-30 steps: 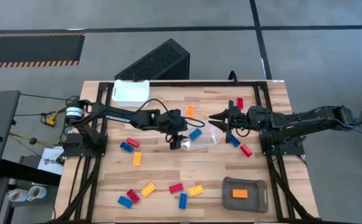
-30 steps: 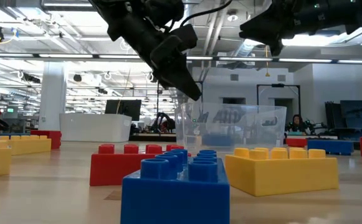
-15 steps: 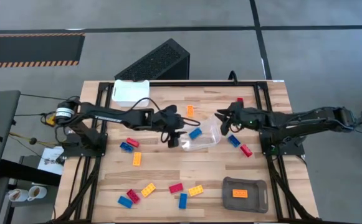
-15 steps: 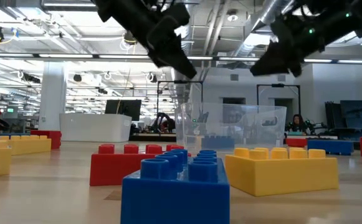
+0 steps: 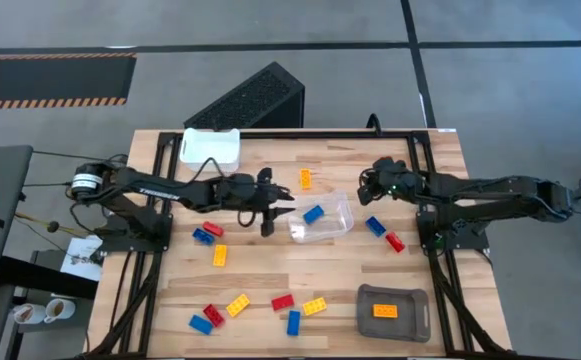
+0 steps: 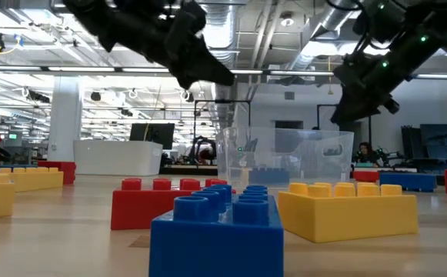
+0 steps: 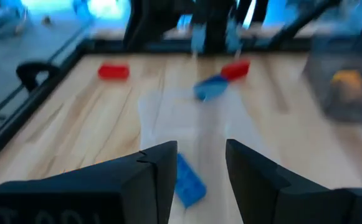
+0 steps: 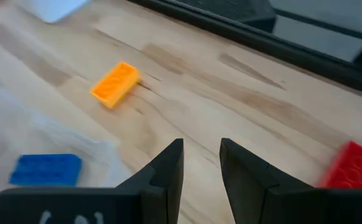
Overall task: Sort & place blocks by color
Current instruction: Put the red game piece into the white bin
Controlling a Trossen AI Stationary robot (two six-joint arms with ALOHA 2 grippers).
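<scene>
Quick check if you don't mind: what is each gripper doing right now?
Left gripper: open, holding nothing.
Right gripper: open, holding nothing.

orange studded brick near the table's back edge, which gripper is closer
Left. The left gripper sits just in front of the orange studded brick; the right gripper is farther off to its side, past the clear plastic container.

Desk [image 5: 270,280]: light wood grain, black frame. Blocks [image 5: 238,304]: red, blue, yellow-orange mix. Clear bin [image 5: 322,222] w/ one blue block [image 5: 313,214] in it. Grey tray [image 5: 393,312] w/ one orange block [image 5: 385,311]. White open bin [image 5: 211,146] at back edge. Both arms black; left fingers [image 7: 159,180] and right fingers [image 8: 168,168] dark. Floor grey, black/orange hazard stripe strip [image 5: 50,79] at left.
</scene>
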